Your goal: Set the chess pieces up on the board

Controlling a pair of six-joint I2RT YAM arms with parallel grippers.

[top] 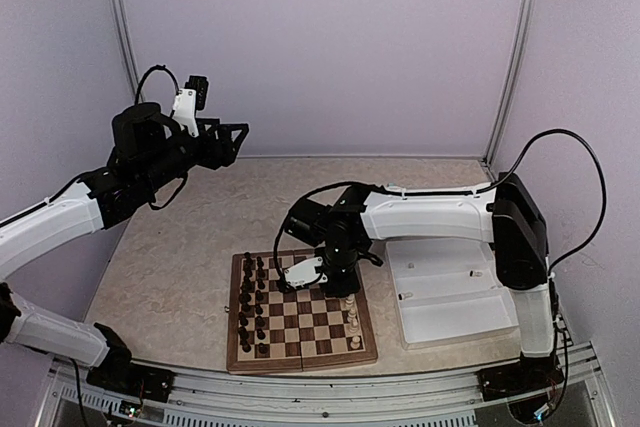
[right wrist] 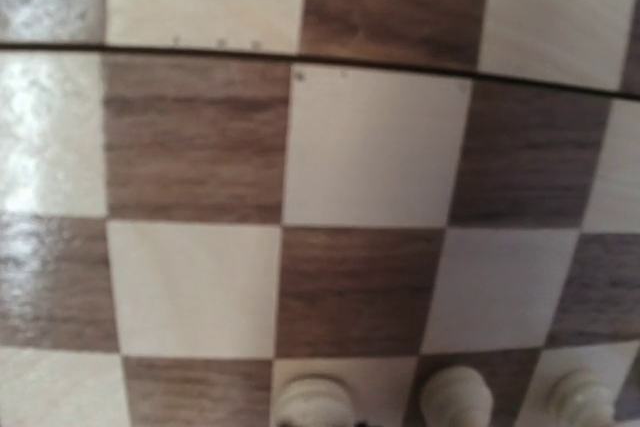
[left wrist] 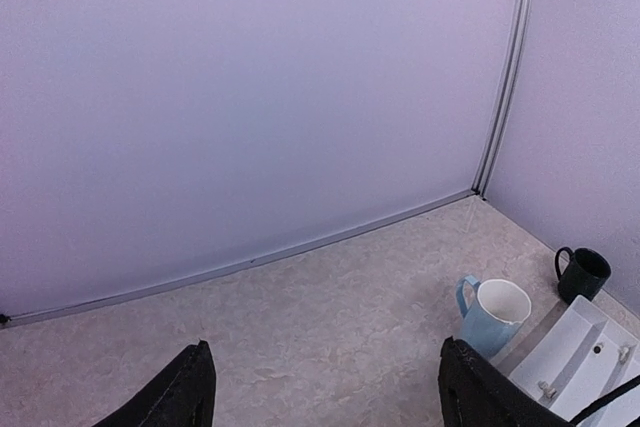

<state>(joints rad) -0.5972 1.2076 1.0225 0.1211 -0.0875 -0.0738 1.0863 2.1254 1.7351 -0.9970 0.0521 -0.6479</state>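
Several white pieces (right wrist: 457, 394) stand on the board's (top: 300, 361) right side. Right gripper (top: 338, 282) hangs low beside them (grip hidden), probably placing. Left gripper (left wrist: 325, 362), fingers spread and empty, sits clear.

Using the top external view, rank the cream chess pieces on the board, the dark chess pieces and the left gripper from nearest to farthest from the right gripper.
1. Cream chess pieces, just next to the right gripper, on the right side of the board.
2. Dark chess pieces, along the board's left columns.
3. Left gripper, raised at far left, off the board.
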